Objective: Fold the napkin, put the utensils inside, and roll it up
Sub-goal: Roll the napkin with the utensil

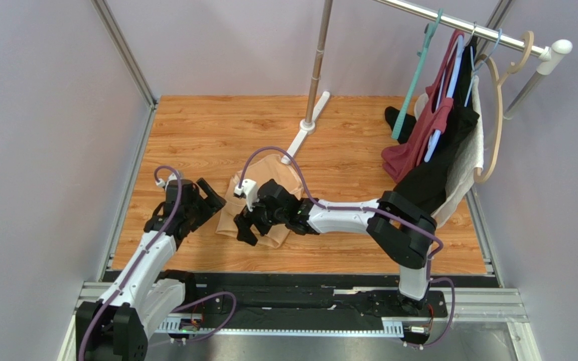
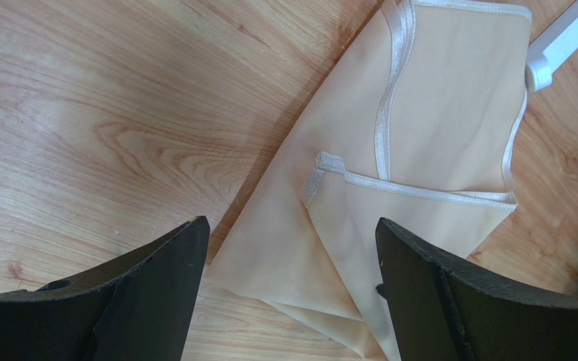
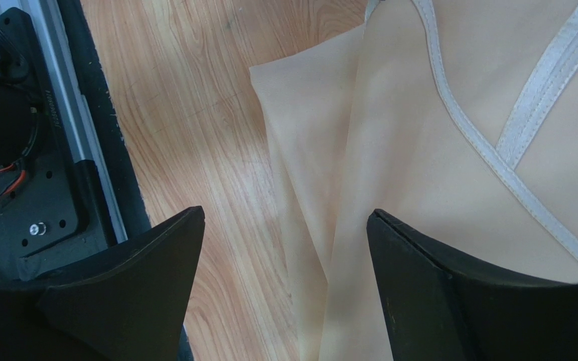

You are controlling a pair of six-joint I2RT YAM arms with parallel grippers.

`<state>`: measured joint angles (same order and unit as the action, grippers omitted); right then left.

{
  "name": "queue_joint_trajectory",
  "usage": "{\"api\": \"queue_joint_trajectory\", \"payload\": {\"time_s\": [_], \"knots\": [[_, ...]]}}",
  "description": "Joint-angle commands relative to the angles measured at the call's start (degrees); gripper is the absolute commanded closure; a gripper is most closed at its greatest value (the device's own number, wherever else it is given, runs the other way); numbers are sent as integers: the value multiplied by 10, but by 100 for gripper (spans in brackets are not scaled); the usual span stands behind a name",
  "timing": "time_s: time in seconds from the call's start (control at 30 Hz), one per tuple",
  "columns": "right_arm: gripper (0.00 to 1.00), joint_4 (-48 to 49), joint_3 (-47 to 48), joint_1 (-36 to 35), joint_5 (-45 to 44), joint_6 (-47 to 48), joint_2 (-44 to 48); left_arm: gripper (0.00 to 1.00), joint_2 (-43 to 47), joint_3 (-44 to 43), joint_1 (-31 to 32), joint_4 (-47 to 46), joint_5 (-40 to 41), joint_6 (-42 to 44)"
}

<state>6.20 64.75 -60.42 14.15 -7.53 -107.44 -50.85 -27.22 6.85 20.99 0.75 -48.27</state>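
Jaws spread and empty, the left gripper is hovering at nine o'clock of the folded peach-tan fabric napkin, and the right gripper is hovering over its six o'clock edge, seemingly letting the fold lie flat on the wooden table.

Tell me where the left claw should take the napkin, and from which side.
Probably the loose hemmed corner lying on top of the napkin: its tip looks slightly lifted, so a finger could slip under. Bring the open left claw straight down, approaching from the flap's free left side in the wrist view.
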Motion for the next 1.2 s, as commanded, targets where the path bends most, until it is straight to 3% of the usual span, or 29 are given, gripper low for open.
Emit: {"api": "queue_joint_trajectory", "payload": {"time_s": [0.0,0.23,0.43,0.57,0.77,1.03,1.17], "knots": [[16,12,39,-7,-15,35,-29,10,20,7,-13,-7,-22,-16],[17,0,48,-21,-61,64,-38,10,41,14,-16,-2,-30,-12],[26,6,51,-27,-73,66,-41,10,47,19,-17,1,-35,-10],[37,7,50,-37,-64,73,-47,10,47,28,-17,2,-31,-10],[38,0,49,-58,-87,103,-56,10,36,34,-18,-6,-34,-10],[38,0,50,-86,-192,136,-73,13,22,41,-18,-30,-50,-22],[45,15,45,-98,-252,154,-81,15,29,41,-18,-28,-49,-21]]}}
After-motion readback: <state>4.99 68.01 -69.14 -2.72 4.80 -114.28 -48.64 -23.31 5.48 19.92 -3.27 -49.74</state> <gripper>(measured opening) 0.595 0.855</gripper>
